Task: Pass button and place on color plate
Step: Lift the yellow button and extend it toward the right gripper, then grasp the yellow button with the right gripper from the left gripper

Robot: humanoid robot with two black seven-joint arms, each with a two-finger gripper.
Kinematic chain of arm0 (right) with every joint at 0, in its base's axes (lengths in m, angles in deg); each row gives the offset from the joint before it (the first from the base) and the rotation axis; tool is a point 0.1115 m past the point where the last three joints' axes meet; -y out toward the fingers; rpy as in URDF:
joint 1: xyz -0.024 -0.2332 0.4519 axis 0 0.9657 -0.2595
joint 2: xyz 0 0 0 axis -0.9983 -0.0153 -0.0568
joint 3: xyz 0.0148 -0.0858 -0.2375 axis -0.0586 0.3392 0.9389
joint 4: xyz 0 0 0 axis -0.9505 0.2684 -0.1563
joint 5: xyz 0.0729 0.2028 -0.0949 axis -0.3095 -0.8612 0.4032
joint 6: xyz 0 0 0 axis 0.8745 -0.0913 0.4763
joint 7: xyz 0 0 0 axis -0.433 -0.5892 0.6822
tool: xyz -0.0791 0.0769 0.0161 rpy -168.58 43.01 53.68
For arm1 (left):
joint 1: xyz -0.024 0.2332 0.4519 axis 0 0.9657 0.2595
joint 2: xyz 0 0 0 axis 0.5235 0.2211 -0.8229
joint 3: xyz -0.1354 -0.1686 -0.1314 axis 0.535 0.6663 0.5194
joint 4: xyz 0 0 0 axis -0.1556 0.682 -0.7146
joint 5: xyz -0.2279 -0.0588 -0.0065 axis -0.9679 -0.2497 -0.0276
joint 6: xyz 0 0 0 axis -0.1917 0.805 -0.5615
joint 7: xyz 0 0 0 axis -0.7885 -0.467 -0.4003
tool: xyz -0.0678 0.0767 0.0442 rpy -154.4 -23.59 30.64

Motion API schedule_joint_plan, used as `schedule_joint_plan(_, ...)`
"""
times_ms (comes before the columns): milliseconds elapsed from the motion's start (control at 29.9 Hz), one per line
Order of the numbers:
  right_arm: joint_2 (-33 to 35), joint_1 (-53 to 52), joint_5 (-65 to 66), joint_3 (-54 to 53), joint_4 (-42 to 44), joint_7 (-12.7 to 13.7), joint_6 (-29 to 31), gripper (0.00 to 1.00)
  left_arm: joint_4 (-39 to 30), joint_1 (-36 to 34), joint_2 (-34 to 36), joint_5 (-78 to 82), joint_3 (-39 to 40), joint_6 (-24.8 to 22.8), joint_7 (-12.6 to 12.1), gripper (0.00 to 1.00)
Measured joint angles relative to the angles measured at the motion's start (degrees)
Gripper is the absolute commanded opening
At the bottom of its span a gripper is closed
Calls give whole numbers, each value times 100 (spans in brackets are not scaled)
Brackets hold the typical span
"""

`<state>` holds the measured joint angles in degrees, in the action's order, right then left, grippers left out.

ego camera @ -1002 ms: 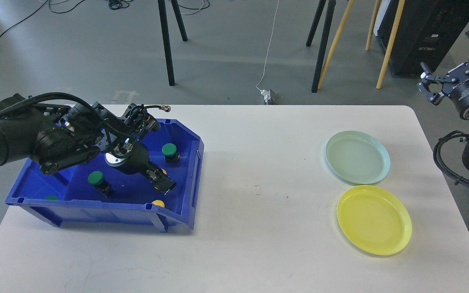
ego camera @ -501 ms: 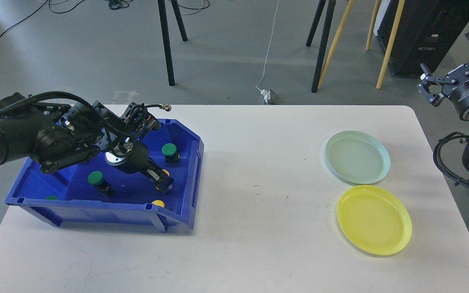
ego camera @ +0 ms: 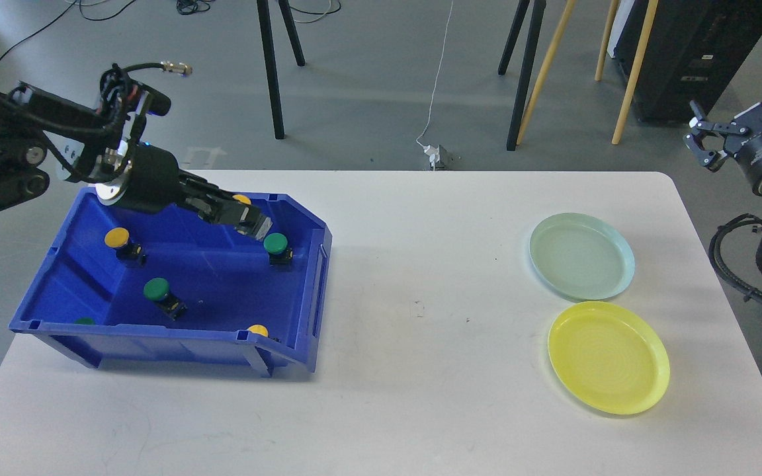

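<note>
A blue bin [ego camera: 315,284] sits on the left of the table. It holds loose buttons: yellow ones [ego camera: 117,237] [ego camera: 257,330] and green ones [ego camera: 276,243] [ego camera: 156,288] [ego camera: 83,321]. My left gripper [ego camera: 245,218] is raised over the bin's back right corner, shut on a yellow button [ego camera: 242,199] whose cap shows just above the fingers. A pale green plate [ego camera: 581,255] and a yellow plate [ego camera: 608,357] lie at the right. My right gripper [ego camera: 741,109] is open and empty, off the table's far right corner.
The white table [ego camera: 421,370] stretches between the bin and the plates. Stand legs [ego camera: 270,73] and a cable with a plug [ego camera: 435,153] are on the floor behind the table. Cables of my right arm [ego camera: 745,264] hang at the right edge.
My left gripper closed on a yellow button low in the bin, then rose up and back with it. A yellow button at the bin's left is now uncovered. The right arm barely moved.
</note>
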<state>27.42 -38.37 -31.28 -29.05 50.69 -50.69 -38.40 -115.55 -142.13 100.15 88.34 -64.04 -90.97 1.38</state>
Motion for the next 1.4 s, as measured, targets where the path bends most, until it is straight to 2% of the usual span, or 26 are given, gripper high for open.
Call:
schedule_joint_plan(100,41,27,6,5,0,0,0,100,-113,284,131,-1068,749,-1,1,2)
schedule_joint_plan(200,104,62,22,18,-14,0,0,100,-129,515,-188,-2435,1280,-1,0,2)
schedule_joint_plan(401,354,131,126,150,-78,5,-2,100,55,1022,-1761,-4569,2098,-2,2,2)
schedule_joint_plan(601,576,263,557,242,-275,-26,-3,100,651,1513,-3270,-5052,2314,92,3,3)
schedule_joint_plan(735,787,470,1021,242,-1105,-49,-3,100,1145,1856,-3898,-5071,2308,160,2,3)
schedule_joint_plan(1069,973,819,1981,185,-3769,-43,-2,100,1253,1928,-4058,-5080,2323,231,2,3)
schedule_joint_plan(1269,1212,1143,2056,98,-4774,-42,-2,100,1275,1928,-4045,-5086,2323,227,2,3)
schedule_joint_plan(1403,1434,1404,2054,-98,-5157,-42,-2,100,1282,1928,-4037,-5087,2323,227,2,3)
